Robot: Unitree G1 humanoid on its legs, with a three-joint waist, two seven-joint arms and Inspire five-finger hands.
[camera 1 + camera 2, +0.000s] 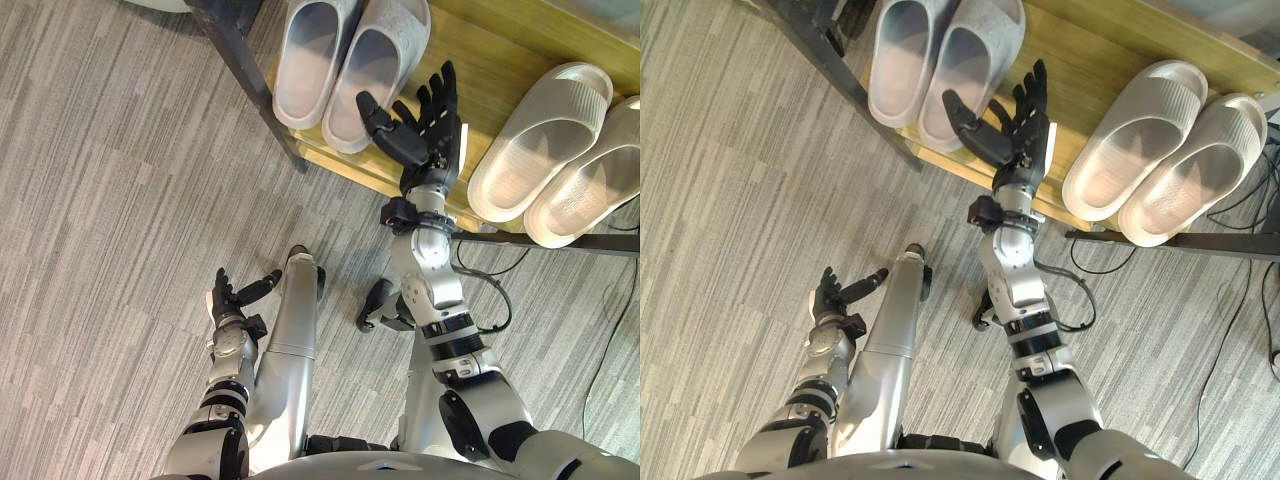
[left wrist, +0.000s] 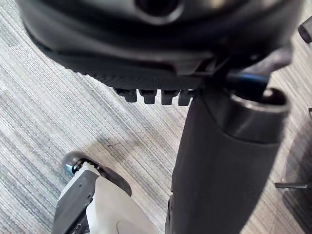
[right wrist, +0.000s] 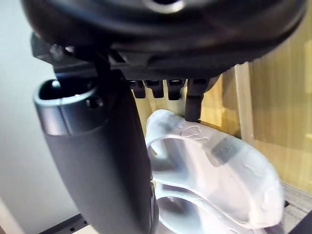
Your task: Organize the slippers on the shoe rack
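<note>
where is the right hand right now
In the left eye view, the right hand is open over the rack, between the grey pair on its left and the beige pair on its right.

On the wooden shoe rack (image 1: 500, 48), paired grey slippers (image 1: 312, 60) lie upright at twelve o'clock, paired cream slippers (image 1: 540, 140) at two.

The floor (image 1: 100, 200) was grey, streaked in short light and dark strips. At twelve o'clock sat a pale grey pair (image 1: 350, 60) of slippers; at two o'clock, a cream pair (image 1: 555, 150). The shelf (image 1: 490, 50) was honey-yellow wood with fine grain, its frame (image 1: 235, 55) black. The right hand (image 1: 425, 135) and left hand (image 1: 228, 300) were black.
</note>
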